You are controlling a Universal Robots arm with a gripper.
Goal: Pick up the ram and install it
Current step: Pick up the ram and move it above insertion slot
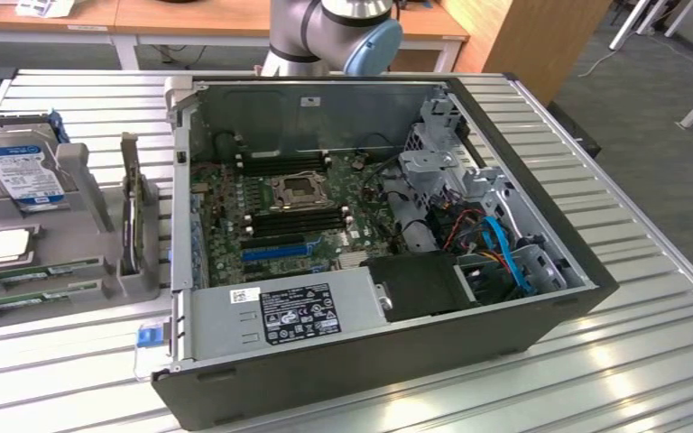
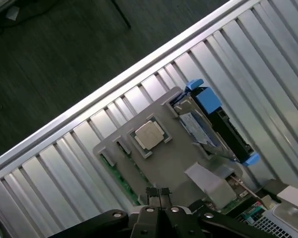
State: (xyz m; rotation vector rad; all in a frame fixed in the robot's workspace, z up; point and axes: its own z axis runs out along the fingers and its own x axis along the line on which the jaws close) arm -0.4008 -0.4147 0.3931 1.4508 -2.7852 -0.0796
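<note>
The computer case [image 1: 383, 374] lies open on the table [image 1: 635, 361], and the robot arm [image 1: 335, 32] stands behind it. Inside the case, the motherboard [image 1: 232, 230] is toward the exterior view's left, with the processor socket [image 1: 295, 191] between two groups of memory slots [image 1: 302, 221]. The power supply [image 1: 286, 311] sits in front of the motherboard, and the drive cage [image 1: 437, 167] and cables [image 1: 497, 248] are toward the exterior view's right. On the exterior view's left, just beside the case, a parts holder [image 1: 76, 171] stands on the table. On it the hard drive [image 1: 15, 167] stands at the back and the processor [image 1: 7, 245] lies before it. One ram stick [image 1: 46, 269] lies before that, and a second ram stick [image 1: 28, 299] lies at the very front.
</note>
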